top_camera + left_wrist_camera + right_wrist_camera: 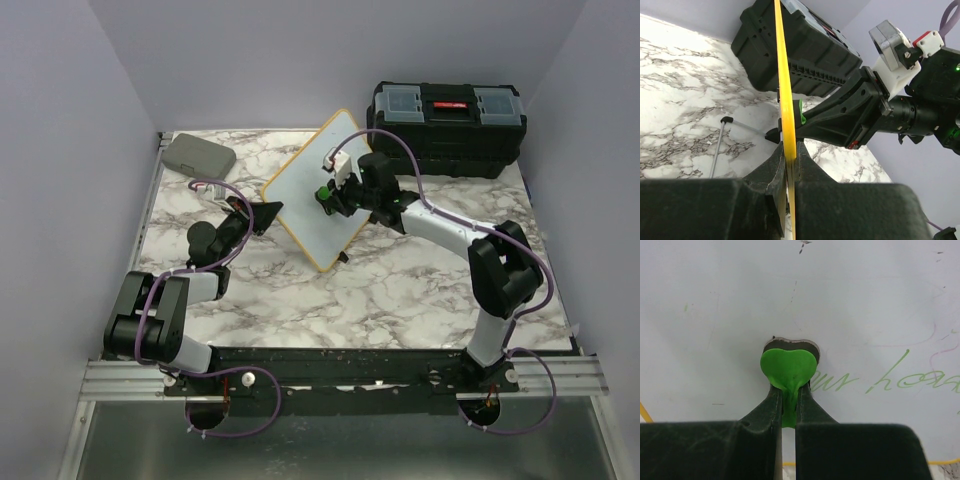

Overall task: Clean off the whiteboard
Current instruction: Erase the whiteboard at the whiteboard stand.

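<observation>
Our right claw point(787, 390) clamps the eraser point(788, 366) against the board point(715, 300) our left claw point(789, 156) grips; next we should wipe the green writing point(887, 378).

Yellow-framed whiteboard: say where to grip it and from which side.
Pinch the yellow-framed whiteboard by its thin left edge, coming from the left, as the left gripper does: the panel is thin, stands tilted, and this leaves its written face free for the green heart-shaped eraser in the right gripper.

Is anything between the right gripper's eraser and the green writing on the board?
Nothing visible. The right gripper holds the green heart-shaped eraser against the whiteboard; the green writing runs right up to its edge.
</observation>
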Controlling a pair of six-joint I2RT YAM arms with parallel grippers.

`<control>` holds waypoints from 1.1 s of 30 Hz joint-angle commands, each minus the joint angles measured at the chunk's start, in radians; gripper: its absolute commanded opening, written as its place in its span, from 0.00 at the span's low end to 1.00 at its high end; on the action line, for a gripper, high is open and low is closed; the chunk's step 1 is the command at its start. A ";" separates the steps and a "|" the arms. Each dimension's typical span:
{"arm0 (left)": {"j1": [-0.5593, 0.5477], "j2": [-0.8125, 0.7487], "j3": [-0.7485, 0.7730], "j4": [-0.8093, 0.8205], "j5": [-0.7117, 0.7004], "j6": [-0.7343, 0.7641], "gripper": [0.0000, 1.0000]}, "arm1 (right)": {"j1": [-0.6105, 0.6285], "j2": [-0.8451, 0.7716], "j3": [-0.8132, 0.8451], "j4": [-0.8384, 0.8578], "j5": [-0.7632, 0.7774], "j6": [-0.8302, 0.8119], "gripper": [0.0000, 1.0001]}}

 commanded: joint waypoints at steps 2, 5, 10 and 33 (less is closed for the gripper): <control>-0.040 0.024 0.013 -0.015 0.129 0.006 0.00 | 0.008 0.017 -0.064 -0.153 -0.089 -0.087 0.01; -0.040 0.025 0.016 -0.015 0.128 0.005 0.00 | 0.009 0.018 -0.088 -0.184 -0.160 -0.102 0.01; -0.040 0.027 0.018 -0.014 0.127 0.005 0.00 | 0.009 0.030 -0.103 -0.205 -0.193 -0.103 0.01; -0.040 0.033 0.002 0.014 0.133 -0.002 0.00 | 0.007 0.057 0.106 -0.021 0.160 0.049 0.01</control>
